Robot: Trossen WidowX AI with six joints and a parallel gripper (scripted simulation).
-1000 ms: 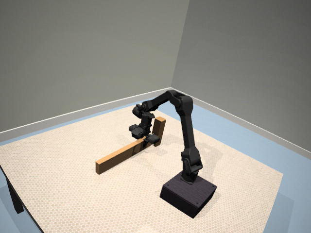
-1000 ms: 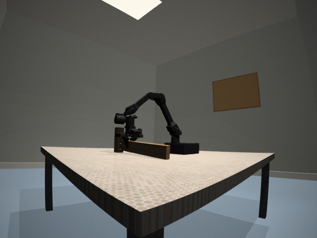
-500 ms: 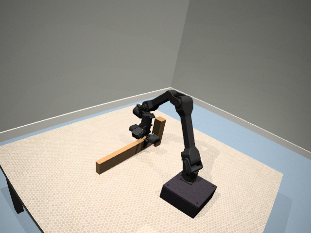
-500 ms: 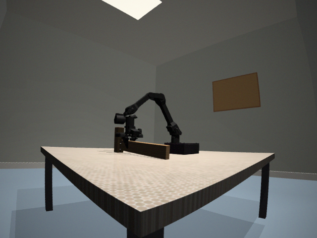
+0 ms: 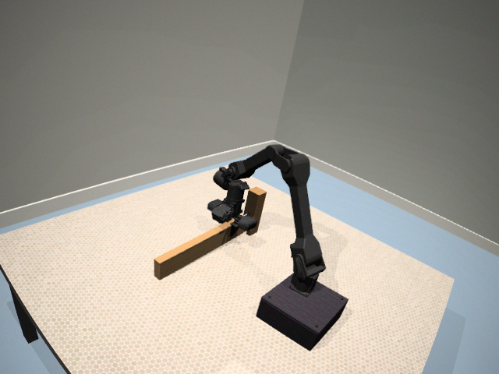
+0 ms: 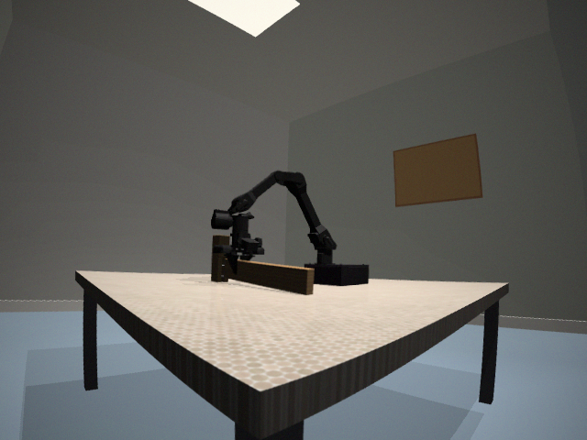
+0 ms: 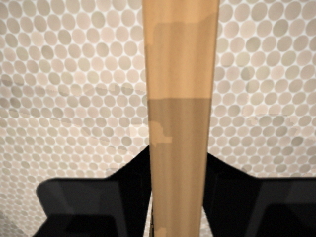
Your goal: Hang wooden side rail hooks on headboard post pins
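Observation:
The wooden side rail (image 5: pixel 193 246) (image 6: pixel 277 276) (image 7: pixel 181 59) stands on its narrow edge. Its far end appears to rest on the table, and its other end is close against the headboard post (image 5: pixel 256 205) (image 6: pixel 219 242), which stands upright. My gripper (image 5: pixel 234 229) (image 6: pixel 232 264) (image 7: pixel 171 146) is shut on the rail near the post end, with one finger on each side. In the exterior view, small pale marks show low where rail and post meet. The hooks, pins and slot cannot be made out, so whether the hooks sit on the pins cannot be told.
The arm's dark base block (image 5: pixel 302 305) (image 6: pixel 341 274) stands on the table (image 5: pixel 121 322) (image 6: pixel 284 326), to the right of the rail in the top view. The post is right beside the gripper. The arm arches above the table from base to rail.

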